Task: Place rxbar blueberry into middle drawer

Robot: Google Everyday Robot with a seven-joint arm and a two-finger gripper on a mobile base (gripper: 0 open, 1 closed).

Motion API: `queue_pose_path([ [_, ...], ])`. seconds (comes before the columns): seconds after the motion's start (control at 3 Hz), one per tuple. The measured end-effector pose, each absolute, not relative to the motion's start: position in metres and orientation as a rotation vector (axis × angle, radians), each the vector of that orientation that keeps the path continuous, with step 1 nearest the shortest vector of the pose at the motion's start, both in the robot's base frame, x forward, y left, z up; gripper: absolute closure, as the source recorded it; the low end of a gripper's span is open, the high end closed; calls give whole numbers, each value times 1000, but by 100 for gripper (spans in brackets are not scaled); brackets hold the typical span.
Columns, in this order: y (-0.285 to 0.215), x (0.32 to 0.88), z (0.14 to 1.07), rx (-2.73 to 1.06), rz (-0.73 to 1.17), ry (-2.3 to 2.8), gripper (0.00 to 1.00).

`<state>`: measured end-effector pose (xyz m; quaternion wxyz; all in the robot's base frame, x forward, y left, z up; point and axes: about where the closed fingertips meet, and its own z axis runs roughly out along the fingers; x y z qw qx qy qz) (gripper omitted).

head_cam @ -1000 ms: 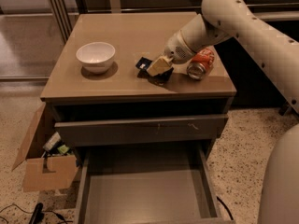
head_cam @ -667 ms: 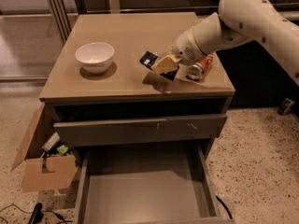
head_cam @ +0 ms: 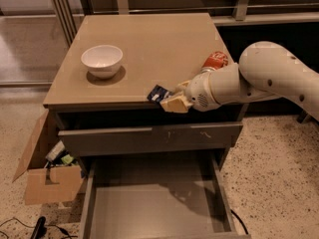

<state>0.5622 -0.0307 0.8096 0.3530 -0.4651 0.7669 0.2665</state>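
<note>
- The cabinet's tan surface (head_cam: 149, 39) fills the upper middle of the camera view and carries a bowl and a can.
- The robot's white arm (head_cam: 269, 73) reaches in from the right edge and crosses the front right corner of the surface.
- The middle drawer (head_cam: 149, 208) is pulled wide open below. Its flat grey floor is bare, with a shadow falling across the right part and thin side walls on the left and right.
- Above it, the top drawer's long grey front panel (head_cam: 149, 137) is pulled out only slightly.
- A brown cardboard box (head_cam: 47, 185) stands on the speckled floor just beside the cabinet's left side, flaps open, with small items inside.
- A white bowl (head_cam: 102, 59) sits upright on the left part of the surface, well apart from the arm.
- A red can (head_cam: 215, 60) lies tilted near the right edge of the surface, partly hidden behind the arm.
- The gripper (head_cam: 166, 100) is at the front edge of the surface, right of its middle and above the open drawer.
- Its tan fingers (head_cam: 177, 104) are closed on the bar and point left.
- The rxbar blueberry (head_cam: 157, 93), dark navy, sticks out to the left of the fingers at the front lip of the surface. I cannot tell whether it touches the surface.
- A dark cable (head_cam: 37, 228) lies on the floor at the lower left corner.
</note>
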Motion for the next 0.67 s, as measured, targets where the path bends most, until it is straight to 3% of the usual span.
queue_pose_path([
  [0.67,-27,565,820,-1207,690,1984,100],
])
